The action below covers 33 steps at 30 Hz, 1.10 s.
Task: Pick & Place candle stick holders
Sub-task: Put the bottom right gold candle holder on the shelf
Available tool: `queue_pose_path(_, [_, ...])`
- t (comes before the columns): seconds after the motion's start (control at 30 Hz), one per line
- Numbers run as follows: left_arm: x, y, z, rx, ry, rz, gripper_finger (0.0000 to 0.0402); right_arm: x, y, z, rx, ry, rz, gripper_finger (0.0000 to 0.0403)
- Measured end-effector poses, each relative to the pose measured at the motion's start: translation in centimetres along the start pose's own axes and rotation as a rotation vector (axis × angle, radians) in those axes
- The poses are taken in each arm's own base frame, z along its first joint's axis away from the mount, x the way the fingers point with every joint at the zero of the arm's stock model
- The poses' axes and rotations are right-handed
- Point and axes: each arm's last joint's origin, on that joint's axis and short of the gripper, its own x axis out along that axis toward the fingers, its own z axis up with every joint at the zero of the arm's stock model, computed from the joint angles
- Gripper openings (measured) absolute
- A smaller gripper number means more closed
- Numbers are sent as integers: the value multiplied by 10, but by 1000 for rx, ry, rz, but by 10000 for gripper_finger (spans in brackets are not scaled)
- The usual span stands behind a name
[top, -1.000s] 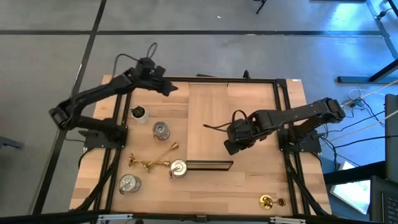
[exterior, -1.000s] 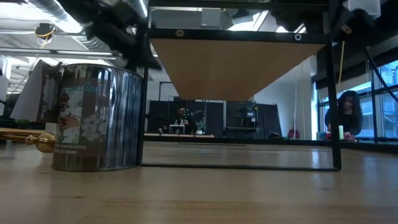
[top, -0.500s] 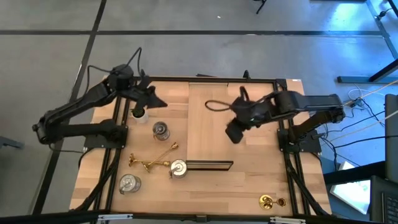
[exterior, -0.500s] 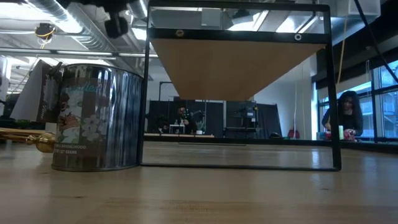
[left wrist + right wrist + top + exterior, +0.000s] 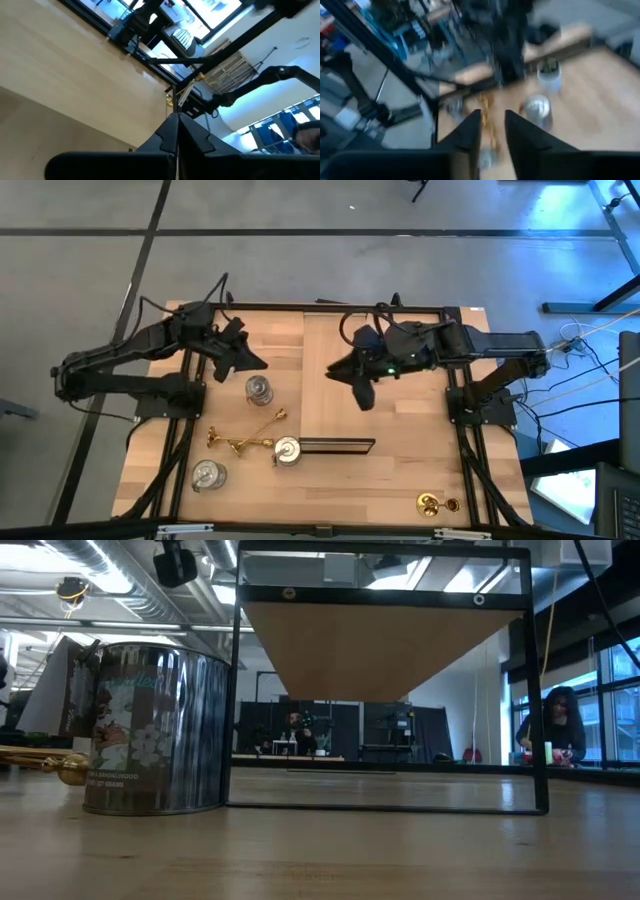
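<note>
The table (image 5: pixel 400 470) is pale wood in plank stripes, framed in black. Both arms are dark. Gold candle stick holders (image 5: pixel 245 442) gleam left of centre; another gold one (image 5: pixel 432 503) lies near right. The silvery cup (image 5: pixel 155 728) bears a pale flower print.

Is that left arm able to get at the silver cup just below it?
Probably yes. The left gripper, shut, hangs just above the silver cup, with bare table around it and nothing between.

A lab or workshop hall: exposed ceiling ducts (image 5: pixel 90 565) upper left, big windows (image 5: pixel 610 700) far right.
</note>
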Motion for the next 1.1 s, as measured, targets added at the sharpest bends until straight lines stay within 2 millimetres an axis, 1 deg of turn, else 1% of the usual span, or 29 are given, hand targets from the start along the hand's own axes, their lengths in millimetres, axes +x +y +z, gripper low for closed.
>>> queue_pose_path(0.07, [2,0,0,2,-3,9,4,6,2,4,-37,-77,-28,139])
queue_pose_path(0.13, [4,0,-1,-3,2,24,4,11,2,6,-31,-126,-74,166])
queue_pose_path(0.2, [7,0,-2,0,6,21,4,13,0,10,62,-159,-73,186])
queue_pose_path(0.27, [10,-1,-3,-7,22,14,4,14,-2,11,166,-153,-28,199])
queue_pose_path(0.4, [16,-4,-7,-31,52,2,4,14,2,11,184,-87,109,206])
queue_pose_path(0.5, [19,-10,-11,-41,52,16,4,11,15,5,194,-40,191,206])
queue_pose_path(0.57, [23,-14,-15,-52,37,43,4,7,27,-3,201,-2,217,206])
queue_pose_path(0.67, [27,-23,-20,-64,-3,72,4,2,43,-21,221,106,208,206])
queue_pose_path(0.73, [32,-29,-24,-70,-29,83,4,-5,53,-38,250,184,148,206])
queue_pose_path(0.77, [34,-33,-27,-74,-40,90,4,-11,57,-46,270,219,99,206])
queue_pose_path(0.83, [41,-41,-31,-84,-76,93,4,-30,62,-65,300,278,-47,206])
queue_pose_path(0.9, [49,-48,-36,-95,-105,102,4,-57,61,-80,323,286,-222,206])
queue_pose_path(0.97, [61,-54,-41,-104,-139,95,4,-88,55,-90,352,253,-376,206])
queue_pose_path(1.03, [73,-59,-47,-114,-147,90,4,-120,49,-97,375,183,-468,207])
queue_pose_path(1.07, [80,-62,-49,-121,-158,74,4,-135,48,-100,392,148,-479,207])
queue_pose_path(1.1, [88,-65,-51,-131,-167,56,4,-145,51,-104,412,119,-438,207])
